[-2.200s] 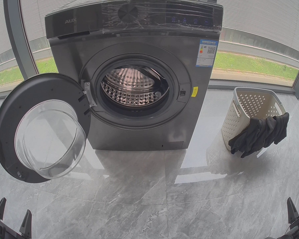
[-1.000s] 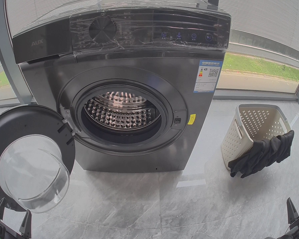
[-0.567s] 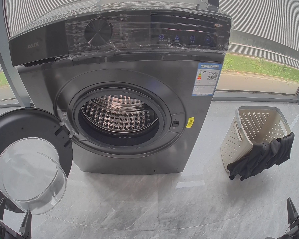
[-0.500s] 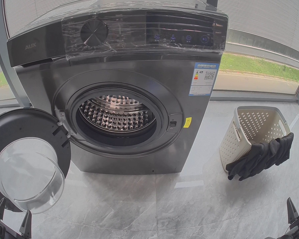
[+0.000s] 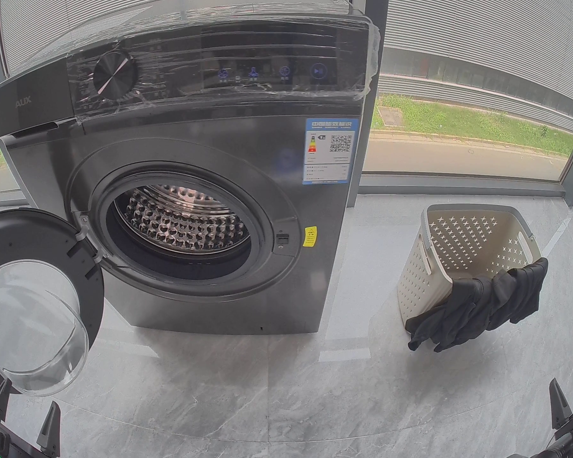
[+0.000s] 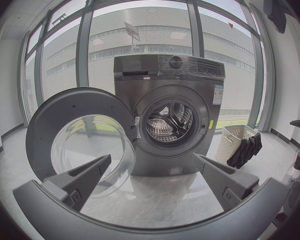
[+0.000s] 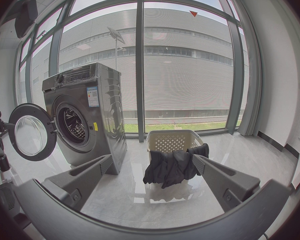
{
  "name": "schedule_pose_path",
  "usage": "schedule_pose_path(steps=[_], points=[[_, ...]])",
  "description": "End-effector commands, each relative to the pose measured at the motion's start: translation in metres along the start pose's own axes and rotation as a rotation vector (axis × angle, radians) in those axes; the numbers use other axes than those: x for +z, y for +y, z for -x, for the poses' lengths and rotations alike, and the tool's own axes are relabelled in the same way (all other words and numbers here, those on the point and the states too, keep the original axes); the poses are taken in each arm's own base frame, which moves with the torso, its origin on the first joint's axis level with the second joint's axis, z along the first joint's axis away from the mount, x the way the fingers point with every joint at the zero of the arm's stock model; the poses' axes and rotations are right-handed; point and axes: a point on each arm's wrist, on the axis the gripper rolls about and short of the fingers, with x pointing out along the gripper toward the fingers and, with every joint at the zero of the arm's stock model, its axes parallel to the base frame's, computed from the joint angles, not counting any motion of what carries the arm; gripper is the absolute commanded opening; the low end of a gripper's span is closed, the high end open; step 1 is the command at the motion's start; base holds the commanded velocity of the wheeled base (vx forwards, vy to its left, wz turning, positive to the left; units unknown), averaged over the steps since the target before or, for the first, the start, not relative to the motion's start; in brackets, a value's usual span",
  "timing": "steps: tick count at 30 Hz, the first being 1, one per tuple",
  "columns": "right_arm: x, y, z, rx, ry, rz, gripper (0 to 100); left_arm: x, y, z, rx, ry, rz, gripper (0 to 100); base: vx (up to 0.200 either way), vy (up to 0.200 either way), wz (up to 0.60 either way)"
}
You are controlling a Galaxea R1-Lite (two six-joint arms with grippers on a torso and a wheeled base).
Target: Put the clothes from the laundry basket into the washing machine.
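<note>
Right wrist view: the right claw hangs released and empty, facing the black clothes draped over the near rim of the basket, which stands beside the washer with its door open. The left claw is released too. The clothes look soft, light and limp; a bunched fold at the rim seems the surest hold.

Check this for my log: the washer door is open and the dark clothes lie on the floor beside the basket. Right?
Not quite: the head view shows the dark clothes draped over the laundry basket at its front rim, not lying beside it. The washer door is open.
</note>
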Motion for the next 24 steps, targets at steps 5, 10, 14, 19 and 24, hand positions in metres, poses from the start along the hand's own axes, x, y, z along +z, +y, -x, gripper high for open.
schedule_pose_path(steps=[5, 10, 14, 19, 24], points=[[-0.0052, 0.0, -0.0001, 0.002, 0.003, 0.0, 100, -0.0048, 0.0, 0.0001, 0.001, 0.0, 0.001, 100, 0.0, -0.2, 0.0], [-0.0052, 0.0, -0.0001, 0.002, 0.003, 0.0, 100, -0.0048, 0.0, 0.0001, 0.001, 0.0, 0.001, 100, 0.0, -0.2, 0.0], [-0.0052, 0.0, -0.0001, 0.002, 0.003, 0.0, 100, -0.0048, 0.0, -0.0001, 0.001, 0.001, 0.001, 100, 0.0, -0.2, 0.0], [-0.0052, 0.0, -0.0001, 0.0, 0.003, 0.0, 100, -0.0047, 0.0, 0.0001, 0.001, -0.002, -0.001, 100, 0.0, -0.2, 0.0], [-0.0052, 0.0, -0.0001, 0.002, 0.003, 0.0, 100, -0.0047, 0.0, 0.0001, 0.001, -0.002, -0.001, 100, 0.0, -0.2, 0.0]])
